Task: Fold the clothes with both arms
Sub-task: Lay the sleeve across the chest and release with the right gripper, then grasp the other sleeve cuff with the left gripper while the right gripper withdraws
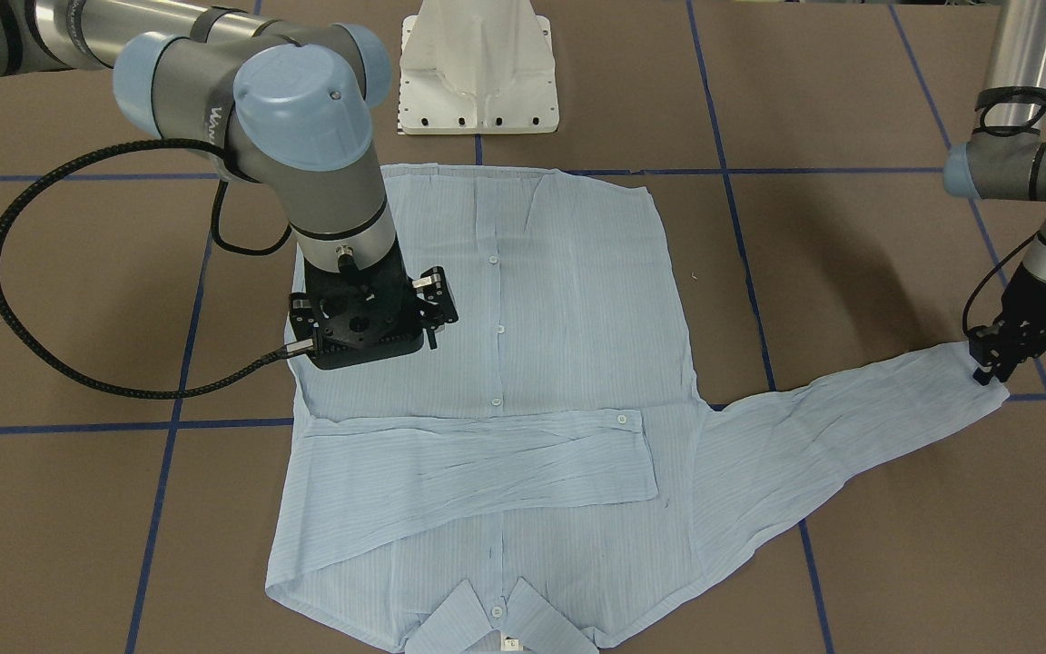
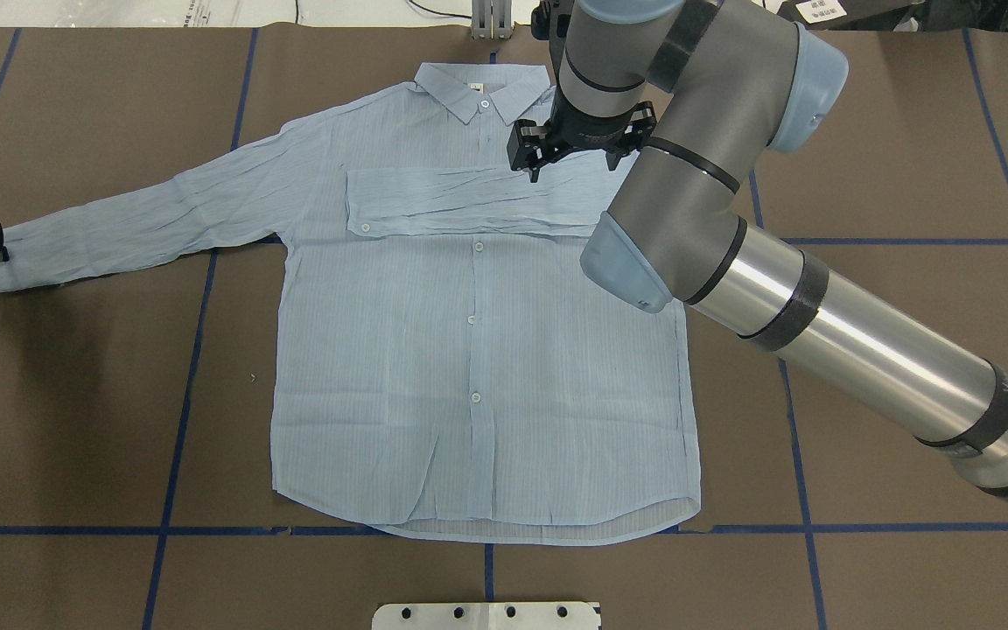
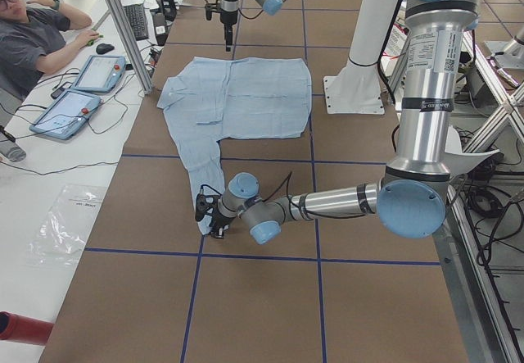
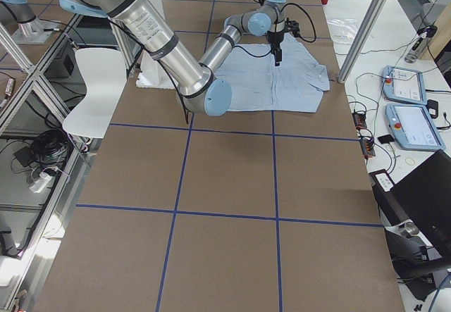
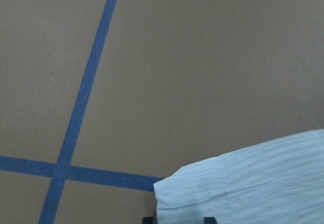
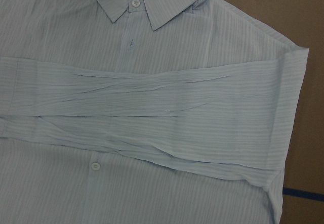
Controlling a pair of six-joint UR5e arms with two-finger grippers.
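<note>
- The right arm point(image 2: 696, 175) reaches over the shirt point(image 2: 469, 367) with its wrist pointing straight down. The right fingers point(image 4: 277, 53) hang above the folded sleeve point(image 6: 152, 118), near the collar point(image 6: 136, 1); they are wide apart.
- The left arm point(image 3: 327, 203) stretches out low, with the left fingers point(image 1: 986, 368) at the cuff point(image 5: 202, 193) of the outstretched sleeve. Their tips show apart, with the cuff's edge between them.
- The collar tag point(image 2: 473, 86) is too small to read.
- The shirt lies flat, buttons up, on the brown counter point(image 2: 906, 350).
</note>
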